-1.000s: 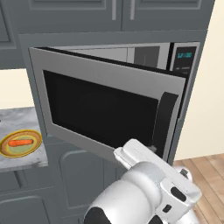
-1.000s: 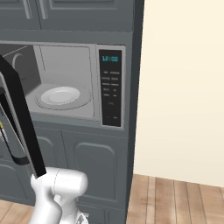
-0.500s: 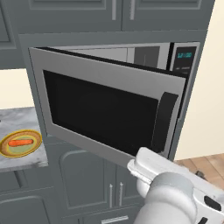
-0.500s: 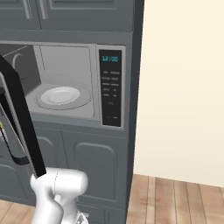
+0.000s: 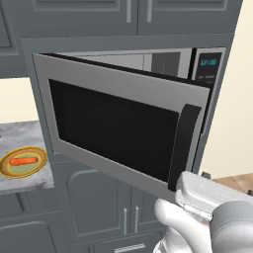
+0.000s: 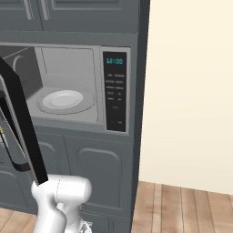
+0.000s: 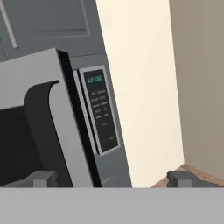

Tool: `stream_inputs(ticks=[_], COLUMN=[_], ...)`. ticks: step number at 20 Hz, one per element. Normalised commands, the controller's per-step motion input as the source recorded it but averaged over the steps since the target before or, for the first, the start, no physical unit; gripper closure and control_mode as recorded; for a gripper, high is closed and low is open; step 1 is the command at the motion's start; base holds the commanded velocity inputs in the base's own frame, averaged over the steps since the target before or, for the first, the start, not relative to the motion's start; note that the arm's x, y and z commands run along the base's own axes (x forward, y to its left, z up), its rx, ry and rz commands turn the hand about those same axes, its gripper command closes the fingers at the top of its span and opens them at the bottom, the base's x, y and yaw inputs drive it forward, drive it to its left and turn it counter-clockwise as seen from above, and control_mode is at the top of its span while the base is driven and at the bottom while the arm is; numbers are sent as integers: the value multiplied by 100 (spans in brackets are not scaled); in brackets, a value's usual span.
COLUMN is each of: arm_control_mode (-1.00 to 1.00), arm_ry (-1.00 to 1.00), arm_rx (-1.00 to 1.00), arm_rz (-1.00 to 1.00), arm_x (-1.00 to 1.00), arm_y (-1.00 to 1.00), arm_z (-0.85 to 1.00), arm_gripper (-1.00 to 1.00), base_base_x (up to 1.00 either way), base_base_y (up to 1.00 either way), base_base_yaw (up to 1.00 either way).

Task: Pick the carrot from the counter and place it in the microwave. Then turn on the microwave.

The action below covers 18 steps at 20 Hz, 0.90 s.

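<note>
The carrot (image 5: pixel 22 161) is a short orange stick lying on the yellow-rimmed plate (image 5: pixel 11 171) on the marble counter (image 5: pixel 27 184), far left of my arm. The microwave (image 5: pixel 148 64) stands with its black glass door (image 5: pixel 113 133) swung wide open. Its dark bar handle (image 7: pixel 43 127) fills the left of the hand view. Inside is a turntable (image 6: pixel 66 100), with a white plate on it. The keypad with cyan display (image 6: pixel 115 93) is on the right side. My gripper (image 7: pixel 113 179) is open and holds nothing, facing the door's handle edge and keypad (image 7: pixel 100 111).
Dark grey cabinets (image 6: pixel 95 168) run below and above the microwave. A cream wall (image 6: pixel 191 91) and wooden floor (image 6: pixel 182 205) lie to the right. The open door juts into the space in front of the arm.
In the left base view my arm has swung to the right and lower. The door, carrot and plate have not moved.
</note>
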Motion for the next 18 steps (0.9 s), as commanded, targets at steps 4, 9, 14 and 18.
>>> stream_inputs(ticks=[4,9,14,18], arm_control_mode=[-100,-100,-100,-100], arm_ry=[-8,-4,0,0], arm_rx=[0,0,-3,-3], arm_rz=[16,18,17,14], arm_x=[-9,-6,-1,0], arm_y=[-27,-33,-29,-30], arm_z=[0,0,-2,-9], arm_gripper=[-100,-100,-100,-100], base_base_x=[0,0,0,0], base_base_y=[0,0,0,0], base_base_yaw=[0,0,0,0])
